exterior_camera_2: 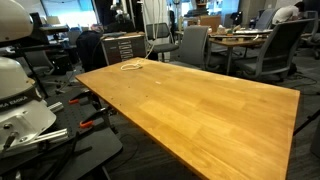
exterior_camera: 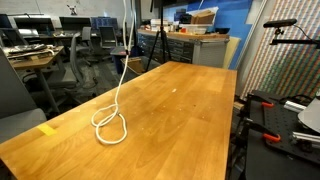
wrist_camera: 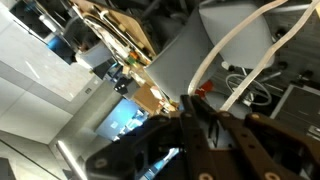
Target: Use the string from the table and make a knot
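The white string [exterior_camera: 122,70] hangs taut from above the picture down to the wooden table [exterior_camera: 190,110], where its lower end lies in a loose coil [exterior_camera: 110,126] near the left edge. In an exterior view the coil [exterior_camera_2: 132,66] shows at the far corner of the table [exterior_camera_2: 200,110]. The gripper is above both exterior views. In the wrist view my gripper [wrist_camera: 190,105] is shut, its dark fingers pressed together on the string [wrist_camera: 225,45]. From the fingertips the string runs away as two pale strands.
A yellow tape mark [exterior_camera: 47,129] sits by the table's left edge. Office chairs and desks [exterior_camera: 80,50] stand behind, with a tripod [exterior_camera: 155,45] past the far end. Black and red gear [exterior_camera: 270,120] stands at the right side. A white robot base [exterior_camera_2: 20,100] is beside the table.
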Available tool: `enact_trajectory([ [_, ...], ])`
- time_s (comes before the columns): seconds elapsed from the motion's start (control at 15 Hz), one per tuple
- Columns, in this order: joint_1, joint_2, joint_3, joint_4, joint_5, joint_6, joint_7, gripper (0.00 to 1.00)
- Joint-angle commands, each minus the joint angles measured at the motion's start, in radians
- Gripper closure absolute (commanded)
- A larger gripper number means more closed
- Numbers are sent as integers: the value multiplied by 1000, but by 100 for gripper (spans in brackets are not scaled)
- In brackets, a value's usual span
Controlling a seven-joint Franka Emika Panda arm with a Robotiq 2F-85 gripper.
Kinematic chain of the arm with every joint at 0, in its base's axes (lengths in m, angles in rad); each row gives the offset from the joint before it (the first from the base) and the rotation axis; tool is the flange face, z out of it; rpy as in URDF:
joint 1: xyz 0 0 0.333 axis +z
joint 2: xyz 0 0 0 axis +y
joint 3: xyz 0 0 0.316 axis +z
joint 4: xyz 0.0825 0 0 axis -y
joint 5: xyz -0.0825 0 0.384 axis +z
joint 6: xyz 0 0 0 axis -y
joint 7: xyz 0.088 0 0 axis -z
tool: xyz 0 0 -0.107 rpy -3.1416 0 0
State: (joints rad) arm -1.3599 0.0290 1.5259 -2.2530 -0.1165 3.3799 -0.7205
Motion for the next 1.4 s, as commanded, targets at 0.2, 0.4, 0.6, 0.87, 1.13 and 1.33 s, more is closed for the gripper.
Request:
enact_trajectory([
  [0.2, -24, -154, -299, -49, -70, -77, 20, 94],
  [0.4, -16, -240, -405, -135, -63, -100, 5, 94],
  [0.6, -28, -357, -430, -265, -53, -95, 19, 94],
  [0.87, -36, -510, -378, -393, -42, -166, 46, 94],
  [1.13, 21, -546, -332, -404, -74, -392, 25, 67],
  [1.33, 39, -501, -338, -402, -116, -404, 57, 78],
])
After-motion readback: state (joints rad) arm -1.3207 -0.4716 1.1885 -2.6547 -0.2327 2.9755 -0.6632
